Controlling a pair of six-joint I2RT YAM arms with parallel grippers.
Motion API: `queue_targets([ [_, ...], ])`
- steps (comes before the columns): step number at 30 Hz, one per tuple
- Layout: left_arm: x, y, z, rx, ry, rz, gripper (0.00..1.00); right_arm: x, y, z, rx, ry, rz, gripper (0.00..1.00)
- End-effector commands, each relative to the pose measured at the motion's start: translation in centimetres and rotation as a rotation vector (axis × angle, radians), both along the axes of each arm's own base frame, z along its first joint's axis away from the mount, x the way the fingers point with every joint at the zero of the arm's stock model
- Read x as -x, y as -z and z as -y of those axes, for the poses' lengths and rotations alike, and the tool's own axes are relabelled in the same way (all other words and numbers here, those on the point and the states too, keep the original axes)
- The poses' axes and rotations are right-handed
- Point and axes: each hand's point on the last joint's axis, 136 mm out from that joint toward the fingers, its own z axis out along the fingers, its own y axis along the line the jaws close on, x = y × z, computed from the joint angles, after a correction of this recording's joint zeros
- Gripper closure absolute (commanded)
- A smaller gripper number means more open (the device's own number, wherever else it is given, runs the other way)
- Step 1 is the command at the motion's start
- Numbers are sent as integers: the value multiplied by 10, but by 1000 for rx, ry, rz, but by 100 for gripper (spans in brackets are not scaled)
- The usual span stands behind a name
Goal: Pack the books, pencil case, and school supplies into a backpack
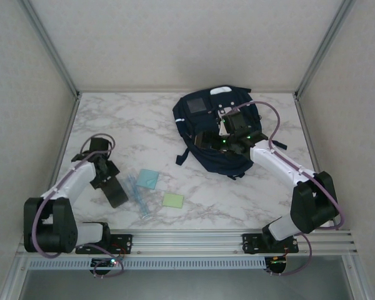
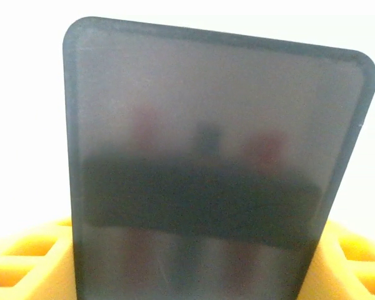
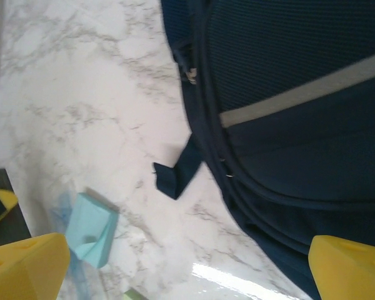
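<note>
Gripping the pencil case [image 2: 212, 156] near one end, the left gripper [image 1: 103, 170] has its jaws closed on the black pouch, which stands out past the yellow fingers [image 2: 53, 262] at the left of the table [image 1: 112, 119], well apart from the backpack [image 1: 203, 109]; the right gripper [image 3: 187, 265] hovers over the middle of the backpack with its jaws wide and nothing between them; the light-blue pad [image 1: 148, 179], the pale-green pad [image 1: 172, 200] and the translucent sticks [image 1: 137, 195] lie loose on the marble between the two arms; whether the bag's mouth is open I cannot tell, since the right arm covers it from above. The chief risk, as I judge it, lies in the carry across: held by one end, the pouch may droop or swing and slip from the fingers, or sweep the pads and sticks aside on its way; a mouth that is shut or sagging would stop the pouch against the fabric; two arms meeting over the bag could collide; the loose strap [image 3: 175, 172] could snag a finger.
</note>
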Motion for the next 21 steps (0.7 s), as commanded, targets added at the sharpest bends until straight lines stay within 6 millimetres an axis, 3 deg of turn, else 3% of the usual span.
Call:
queue_targets([
  [1,-34,-53,12,81,-20,175,43,8,-6,-33,-105,-125,10,1],
  [6,-77,-90,55,234,-5,325,44,17,-21,-70,-220,-238,41,1],
  [9,-95,-104,91,297,48,366,44,25,-29,-98,-284,-307,58,1],
  [13,-109,-115,132,378,110,396,44,33,-25,-131,-304,-361,51,1],
  [18,-111,-119,149,414,131,403,43,31,-14,-155,-333,-368,69,2],
  [21,-110,-119,156,440,128,407,43,41,-10,-176,-353,-412,78,3],
])
